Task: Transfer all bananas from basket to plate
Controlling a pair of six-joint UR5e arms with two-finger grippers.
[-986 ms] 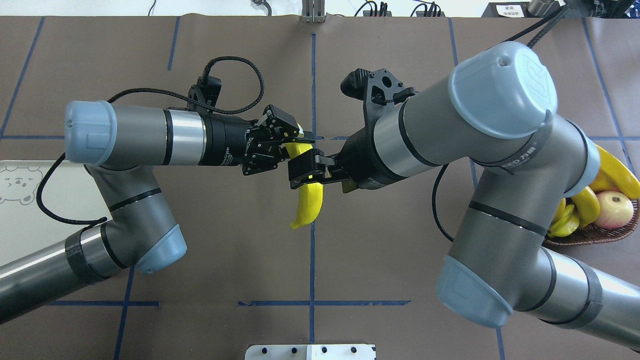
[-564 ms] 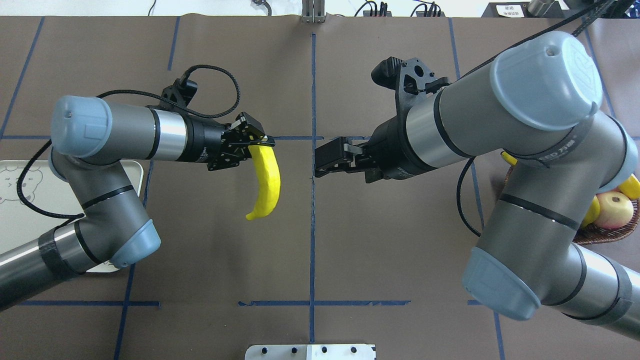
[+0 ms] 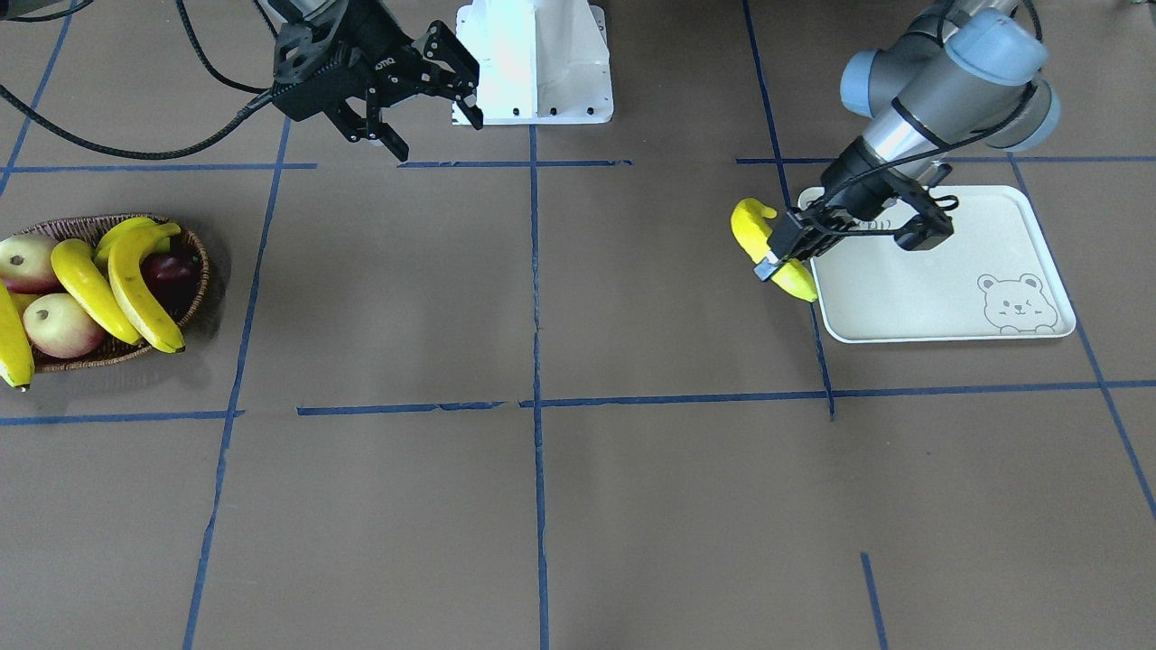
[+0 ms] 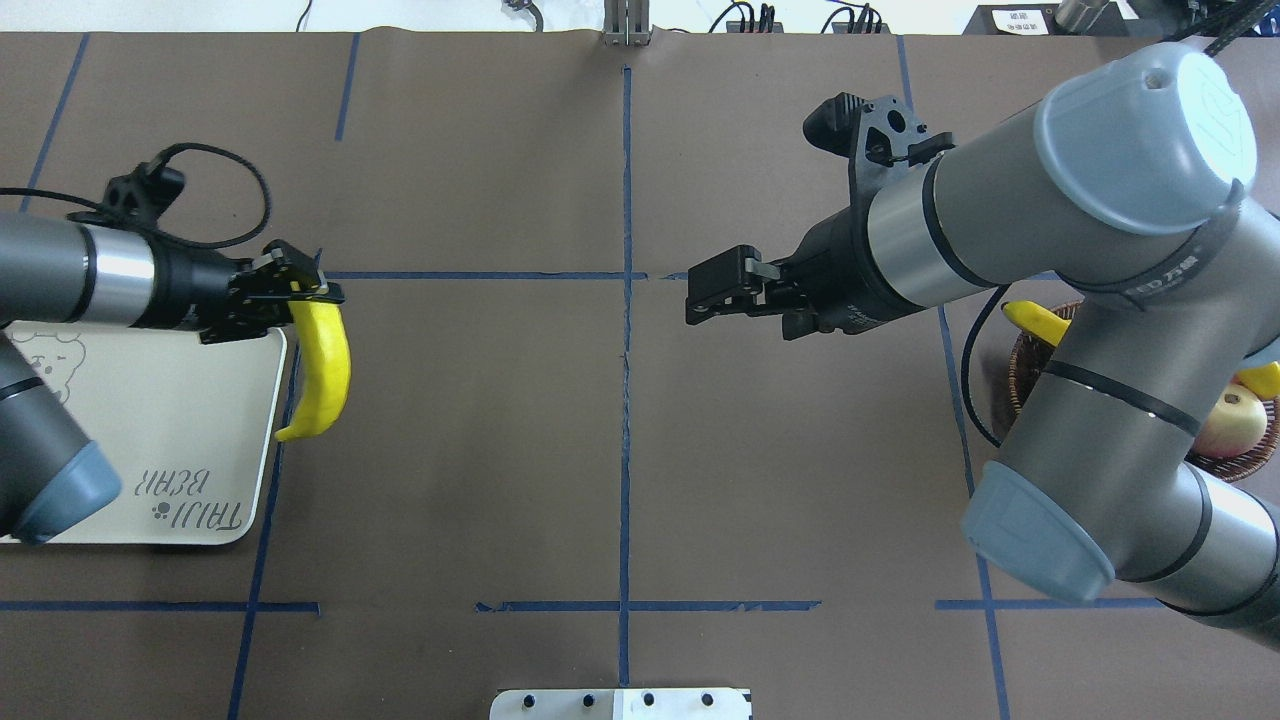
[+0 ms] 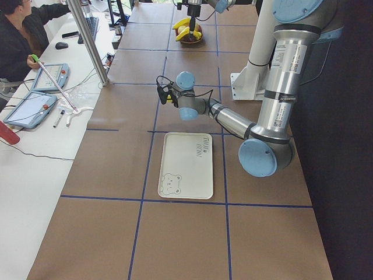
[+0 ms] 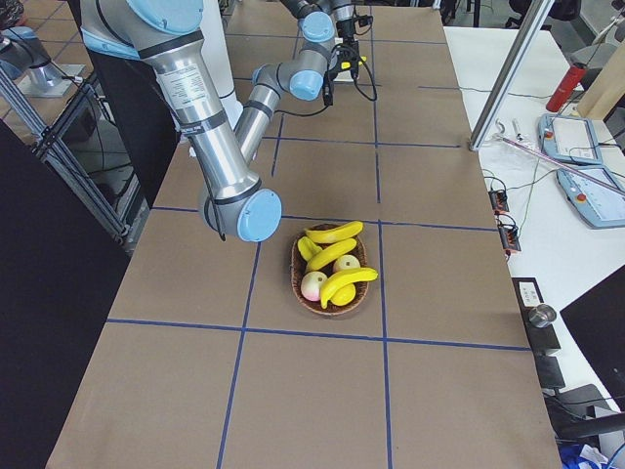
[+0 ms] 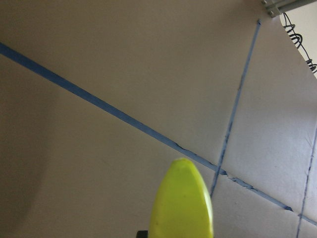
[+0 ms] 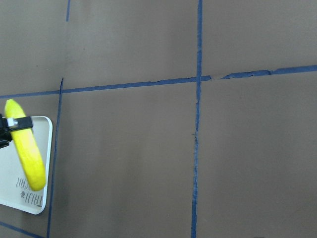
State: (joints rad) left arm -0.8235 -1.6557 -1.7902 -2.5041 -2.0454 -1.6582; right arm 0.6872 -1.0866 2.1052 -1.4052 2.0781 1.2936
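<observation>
I had the left gripper [image 4: 305,292] pinching one banana [image 4: 327,365] by its end, just off the edge of the plate [image 4: 200,420] beneath its wrist. Farther off, the right gripper [image 3: 433,122] hung spread and empty, the basket [image 3: 200,271] of bananas [image 3: 140,289] beyond it.

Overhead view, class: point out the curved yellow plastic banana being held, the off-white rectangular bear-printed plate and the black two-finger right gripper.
curved yellow banana [image 4: 330,365], overhead view, middle of its body.
off-white rectangular plate [image 4: 170,420], overhead view, bare centre.
black right gripper [image 4: 692,298], overhead view, between its fingertips.
</observation>
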